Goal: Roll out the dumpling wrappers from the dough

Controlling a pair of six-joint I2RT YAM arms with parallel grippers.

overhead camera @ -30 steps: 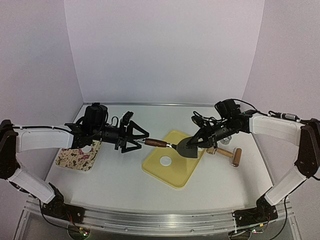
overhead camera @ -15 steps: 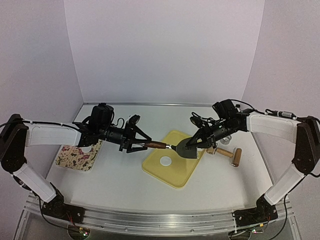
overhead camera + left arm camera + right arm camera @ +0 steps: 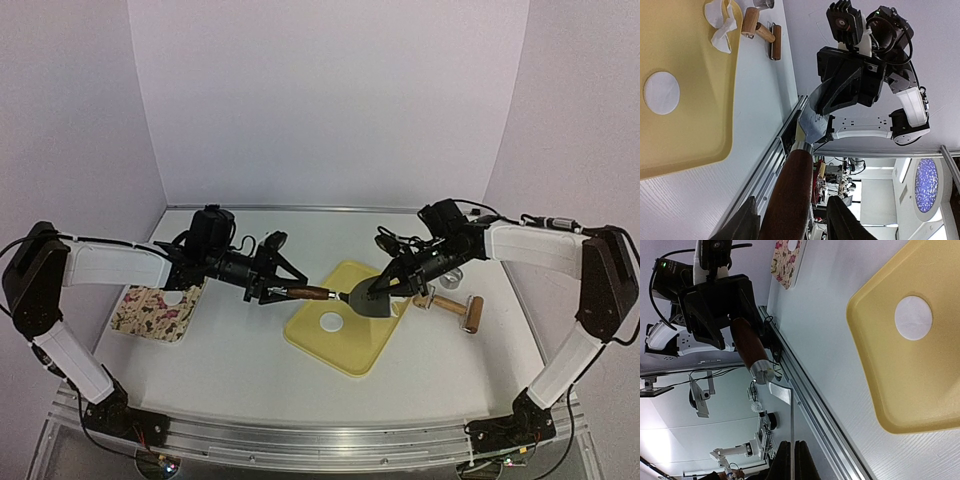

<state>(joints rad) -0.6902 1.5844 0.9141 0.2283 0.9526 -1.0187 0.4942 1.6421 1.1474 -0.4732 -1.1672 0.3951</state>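
Note:
One dumpling wrapper (image 3: 331, 322), a thin white disc, lies on the yellow mat (image 3: 345, 355); it also shows in both wrist views (image 3: 661, 92) (image 3: 913, 317). A scraper hangs in the air between the arms above the mat's far left edge. Its brown wooden handle (image 3: 308, 292) points left and its grey blade (image 3: 372, 298) points right. My right gripper (image 3: 388, 288) is shut on the thin blade (image 3: 790, 415). My left gripper (image 3: 283, 291) stands half closed around the handle (image 3: 790, 190). One finger (image 3: 747, 222) touches it and a narrow gap shows at the other.
Torn white dough scraps (image 3: 722, 25) lie at the mat's far right corner. A wooden rolling pin (image 3: 455, 308) lies on the table right of the mat, a metal ring cutter (image 3: 452, 276) behind it. A floral board (image 3: 155, 315) sits at the left.
My left gripper has moved right onto the scraper's handle and its wide-open jaws have narrowed around it. The right gripper kept hold of the blade and shifted slightly left.

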